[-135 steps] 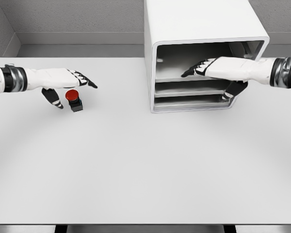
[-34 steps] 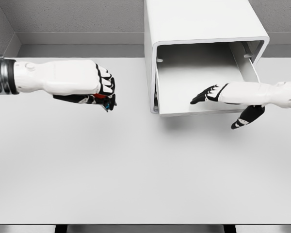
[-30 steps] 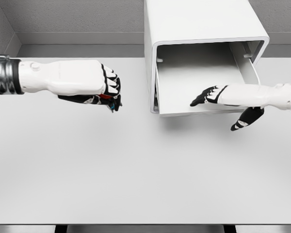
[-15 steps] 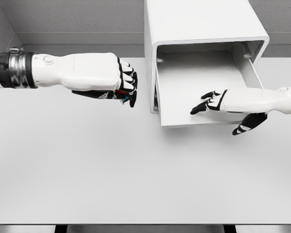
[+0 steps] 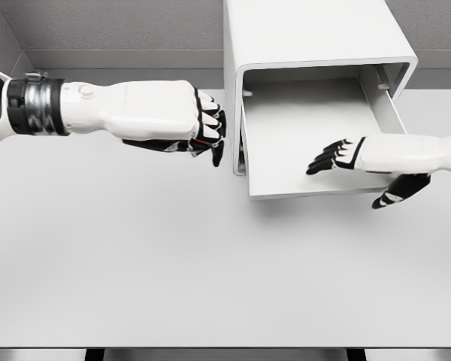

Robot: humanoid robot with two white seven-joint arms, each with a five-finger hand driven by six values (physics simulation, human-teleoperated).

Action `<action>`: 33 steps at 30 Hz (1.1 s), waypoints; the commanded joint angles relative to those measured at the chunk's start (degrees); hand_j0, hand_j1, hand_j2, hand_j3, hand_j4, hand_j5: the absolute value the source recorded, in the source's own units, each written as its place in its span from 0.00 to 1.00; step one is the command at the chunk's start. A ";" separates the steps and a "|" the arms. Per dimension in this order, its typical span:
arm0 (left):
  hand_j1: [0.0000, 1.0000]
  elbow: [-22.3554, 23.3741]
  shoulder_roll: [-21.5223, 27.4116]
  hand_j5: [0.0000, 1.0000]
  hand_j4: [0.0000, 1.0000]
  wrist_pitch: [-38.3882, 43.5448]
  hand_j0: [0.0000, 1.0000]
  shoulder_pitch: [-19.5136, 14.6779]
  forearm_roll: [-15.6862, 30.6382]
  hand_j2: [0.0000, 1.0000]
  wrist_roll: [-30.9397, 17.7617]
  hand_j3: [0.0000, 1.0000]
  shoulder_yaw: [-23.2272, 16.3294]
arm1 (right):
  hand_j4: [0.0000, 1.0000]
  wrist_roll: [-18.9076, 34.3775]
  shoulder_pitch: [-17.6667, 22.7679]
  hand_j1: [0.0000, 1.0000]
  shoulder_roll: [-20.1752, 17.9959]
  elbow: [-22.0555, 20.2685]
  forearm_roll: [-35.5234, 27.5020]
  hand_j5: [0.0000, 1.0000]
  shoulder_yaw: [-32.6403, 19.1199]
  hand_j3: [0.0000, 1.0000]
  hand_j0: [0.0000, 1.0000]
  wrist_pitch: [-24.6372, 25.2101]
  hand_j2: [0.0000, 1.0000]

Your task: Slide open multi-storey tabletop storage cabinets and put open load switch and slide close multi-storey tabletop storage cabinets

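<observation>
Drawer pulled out, switch held at centre-left.
The cabinet [image 5: 316, 45] at upper right has its drawer [image 5: 316, 135] out, nothing inside. Left hand [image 5: 177, 120] is clenched around the red switch [image 5: 203, 140], beside the drawer. Right hand [image 5: 368, 154] lies over the drawer, fingers apart.

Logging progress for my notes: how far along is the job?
Done: the cabinet drawer is slid out, right hand over it. In hand: left hand grips the red switch beside the cabinet. Left: drop it in, close the drawer.
</observation>
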 commanded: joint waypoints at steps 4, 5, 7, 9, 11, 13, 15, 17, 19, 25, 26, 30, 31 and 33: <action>0.44 0.09 -1.15 0.44 0.44 0.19 0.44 0.00 0.27 0.44 0.04 0.44 0.09 | 1.00 -0.02 0.18 1.00 -2.51 -0.33 -3.13 1.00 -1.29 1.00 1.00 0.15 1.00; 0.44 0.09 -1.15 0.44 0.44 0.19 0.44 0.00 0.27 0.44 0.04 0.44 0.09 | 1.00 -0.02 0.18 1.00 -2.51 -0.33 -3.13 1.00 -1.29 1.00 1.00 0.15 1.00; 0.44 0.26 -1.67 0.44 0.44 0.19 0.44 0.00 0.27 0.44 0.04 0.44 0.18 | 1.00 -0.02 0.09 1.00 -3.04 -0.33 -3.13 1.00 -1.29 1.00 1.00 0.15 1.00; 0.44 0.18 -2.03 0.44 0.44 0.19 0.44 -0.09 0.36 0.44 0.04 0.44 1.49 | 1.00 -0.02 0.09 1.00 -4.09 -0.33 -3.13 1.00 -1.37 1.00 1.00 0.15 1.00; 0.44 0.09 -2.29 0.44 0.44 0.19 0.44 -0.18 0.53 0.44 0.04 0.44 2.55 | 1.00 -0.02 0.00 1.00 -5.06 -0.16 -3.13 1.00 -1.38 1.00 1.00 0.15 1.00; 0.44 0.00 -2.38 0.44 0.44 0.19 0.44 -1.05 0.71 0.44 0.04 0.44 2.55 | 1.00 -0.02 -0.17 1.00 -6.29 -0.16 -3.13 1.00 -1.46 1.00 1.00 0.15 1.00; 0.44 0.00 -2.38 0.44 0.44 0.19 0.44 -1.32 0.71 0.44 0.04 0.44 2.55 | 1.00 -0.02 -0.17 1.00 -6.47 -0.33 -3.22 1.00 -1.46 1.00 1.00 0.15 1.00; 0.44 0.00 -2.46 0.44 0.44 0.19 0.44 -1.67 0.71 0.44 0.04 0.44 2.55 | 1.00 -0.02 -0.26 1.00 -6.91 -0.33 -3.13 1.00 -1.46 1.00 1.00 0.15 1.00; 0.44 0.00 -3.61 0.44 0.44 0.19 0.44 -1.67 0.53 0.44 0.04 0.44 2.55 | 1.00 -0.02 -0.35 1.00 -6.82 -0.33 -3.13 1.00 -1.38 1.00 1.00 0.15 1.00; 0.44 0.09 -6.77 0.44 0.44 0.19 0.44 -1.76 0.27 0.44 0.04 0.44 2.46 | 1.00 -0.02 -0.44 1.00 -6.91 -0.86 -3.13 1.00 -1.38 1.00 1.00 0.15 1.00; 0.44 0.09 -7.47 0.44 0.44 0.19 0.44 -1.76 0.18 0.44 0.04 0.44 2.55 | 1.00 -0.02 -0.44 1.00 -6.91 -0.86 -3.13 1.00 -1.38 1.00 1.00 0.15 1.00; 0.44 0.09 -9.32 0.44 0.44 0.19 0.44 -1.85 0.09 0.44 0.04 0.44 2.46 | 1.00 -0.02 -0.44 1.00 -7.87 -0.77 -3.13 1.00 -1.38 1.00 1.00 0.15 1.00; 0.44 0.09 -9.41 0.44 0.44 0.19 0.44 -1.85 0.09 0.44 0.04 0.44 2.46 | 1.00 -0.02 -0.44 1.00 -8.40 -0.77 -3.13 1.00 -1.38 1.00 1.00 0.15 1.00; 0.44 0.09 -10.11 0.44 0.44 0.19 0.44 -2.11 -0.08 0.44 0.04 0.44 2.37 | 1.00 -0.02 -0.52 1.00 -9.02 -0.77 -3.13 1.00 -1.46 1.00 1.00 0.15 1.00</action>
